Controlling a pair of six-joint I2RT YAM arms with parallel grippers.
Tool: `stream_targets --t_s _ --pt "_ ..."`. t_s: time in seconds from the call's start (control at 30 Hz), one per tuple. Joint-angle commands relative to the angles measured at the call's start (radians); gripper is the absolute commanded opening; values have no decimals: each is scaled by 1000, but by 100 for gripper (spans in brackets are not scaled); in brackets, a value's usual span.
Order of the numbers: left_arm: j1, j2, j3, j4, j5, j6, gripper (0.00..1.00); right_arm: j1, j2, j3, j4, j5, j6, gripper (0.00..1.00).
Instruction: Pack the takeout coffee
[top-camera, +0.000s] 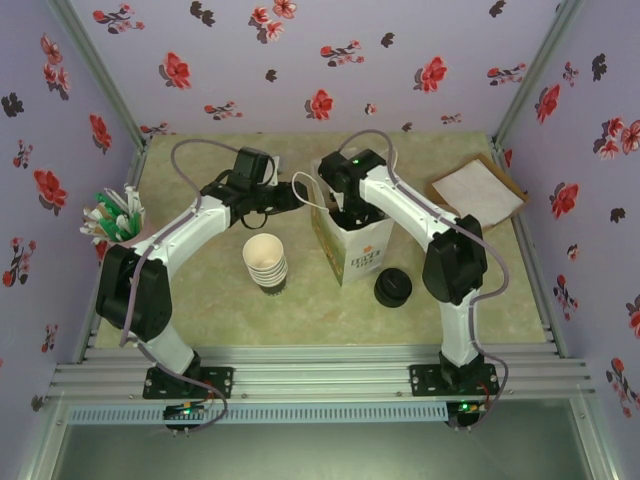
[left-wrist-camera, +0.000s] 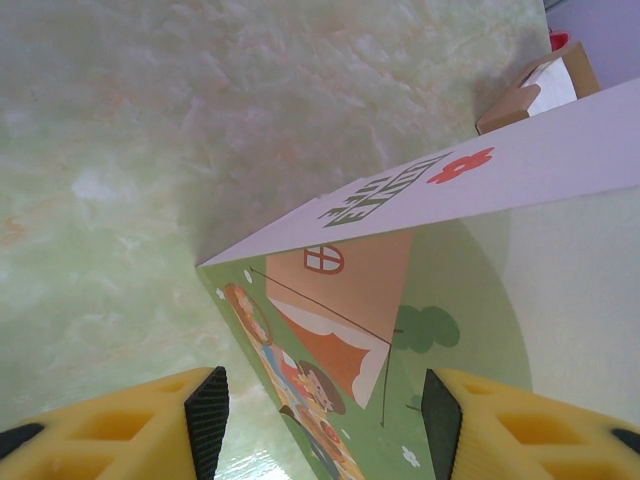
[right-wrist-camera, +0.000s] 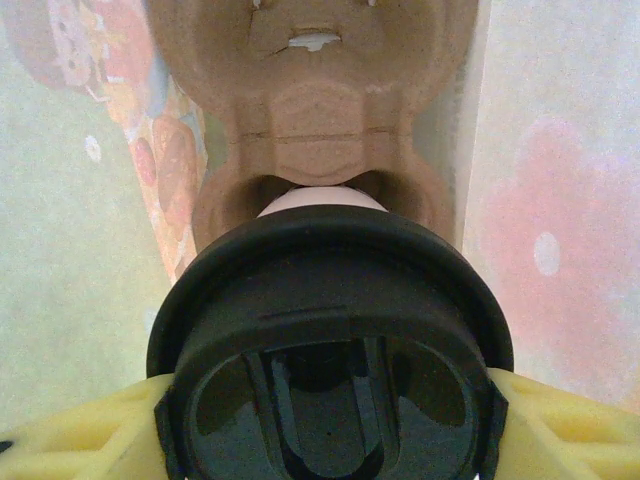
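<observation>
Top external view: a white paper bag (top-camera: 362, 255) stands upright mid-table on the green marbled table (top-camera: 200, 305), with both arms reaching to its open top. The right gripper (top-camera: 345, 212) dips into the bag's mouth; the left gripper (top-camera: 300, 188) sits at the bag's left rim. Right wrist view: the right gripper's jaws are closed on the takeout coffee (right-wrist-camera: 330, 300) — a black lid over a pale cup — held inside the bag, with a brown pulp cup carrier (right-wrist-camera: 320, 110) beyond it. Left wrist view: the left gripper's jaws stand wide apart — a printed edge of the bag lies between the black pads (left-wrist-camera: 208, 420), clearly touching neither. A stack of cream cups (top-camera: 266, 262) stands left of the bag, a stack of black lids (top-camera: 392, 288) near its right front.
</observation>
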Motion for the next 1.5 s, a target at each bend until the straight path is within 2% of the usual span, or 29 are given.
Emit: stream_targets --t_s 0.0,0.87,1.47 --pt "7 -32 -7 -8 -12 29 57 -5 6 -28 39 11 -5 62" --pt "7 -30 -3 -10 -14 28 57 -5 -3 0 13 11 -9 66" --pt "6 -35 5 -14 -18 28 58 3 -48 90 -56 37 6 84"
